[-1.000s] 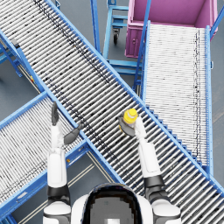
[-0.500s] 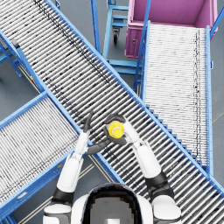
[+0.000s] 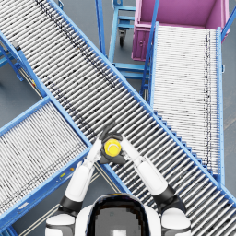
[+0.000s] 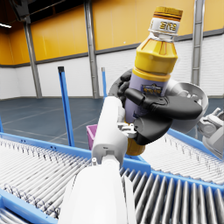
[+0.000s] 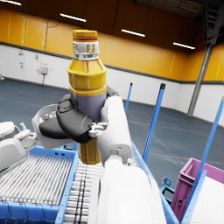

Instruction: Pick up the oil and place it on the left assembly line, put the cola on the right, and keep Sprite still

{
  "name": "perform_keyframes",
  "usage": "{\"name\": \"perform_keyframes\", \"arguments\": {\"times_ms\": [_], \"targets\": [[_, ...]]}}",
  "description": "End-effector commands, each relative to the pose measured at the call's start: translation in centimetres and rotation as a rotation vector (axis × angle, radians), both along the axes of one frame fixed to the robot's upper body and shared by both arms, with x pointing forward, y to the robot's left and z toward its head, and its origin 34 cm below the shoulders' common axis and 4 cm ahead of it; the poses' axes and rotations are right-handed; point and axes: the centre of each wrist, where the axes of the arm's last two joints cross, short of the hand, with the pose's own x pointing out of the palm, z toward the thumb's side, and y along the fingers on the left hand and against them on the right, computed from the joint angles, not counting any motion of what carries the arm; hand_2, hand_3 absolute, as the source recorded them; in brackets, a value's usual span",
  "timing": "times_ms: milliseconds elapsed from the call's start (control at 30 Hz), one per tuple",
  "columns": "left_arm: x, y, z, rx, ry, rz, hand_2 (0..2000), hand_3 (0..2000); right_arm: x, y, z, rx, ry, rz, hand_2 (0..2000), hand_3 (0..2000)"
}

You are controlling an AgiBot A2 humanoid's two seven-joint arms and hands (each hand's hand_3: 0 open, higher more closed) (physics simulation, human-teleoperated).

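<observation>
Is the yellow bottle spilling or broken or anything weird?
Nothing stands out. The oil bottle looks upright with its cap on, no spill shows, and the left hand and right hand both hold it above the roller conveyor.

Yellow oil bottle, purple label

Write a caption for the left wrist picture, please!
The left hand grips the oil bottle upright over the conveyor.

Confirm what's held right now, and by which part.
Oil bottle, gripped by both the left hand and the right hand around its purple-labelled middle; cap and yellow shoulder are free.
</observation>
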Motion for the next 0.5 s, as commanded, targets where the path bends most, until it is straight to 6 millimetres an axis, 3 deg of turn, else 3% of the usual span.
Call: {"name": "perform_keyframes", "arguments": {"times_ms": [33,100,133,167,200,333,433,500], "targets": [[0.1,0.2,0.7,-0.010,-0.027,-0.004,2000,1307,0.0,0.4,0.0,0.001,-0.002,0.010,2000,2000],[0.0,0.2,0.6,-0.010,-0.024,-0.007,2000,1960,-0.3,0.5,0.4,0.013,-0.015,0.016,2000,2000],[0.0,0.2,0.6,-0.016,-0.023,0.000,2000,2000,-0.8,0.6,1.0,0.026,-0.037,0.027,2000,2000],[-0.2,0.1,0.6,-0.020,-0.025,-0.002,2000,2000,-1.4,0.8,1.8,0.042,-0.062,0.043,639,1673],[-0.2,0.1,0.6,-0.027,-0.023,0.008,2000,2000,-1.4,0.4,2.2,0.071,-0.069,0.009,0,1347],[0.7,2.4,1.3,-0.085,-0.033,0.150,2000,2000,-0.4,-2.5,2.6,0.123,-0.071,-0.118,0,40],[1.9,6.9,1.1,-0.119,-0.021,0.319,2000,2000,0.1,-5.6,3.3,0.167,-0.093,-0.236,0,0],[2.5,10.0,0.3,-0.141,0.013,0.440,2000,2000,0.2,-6.1,3.3,0.177,-0.091,-0.257,0,0]]}}
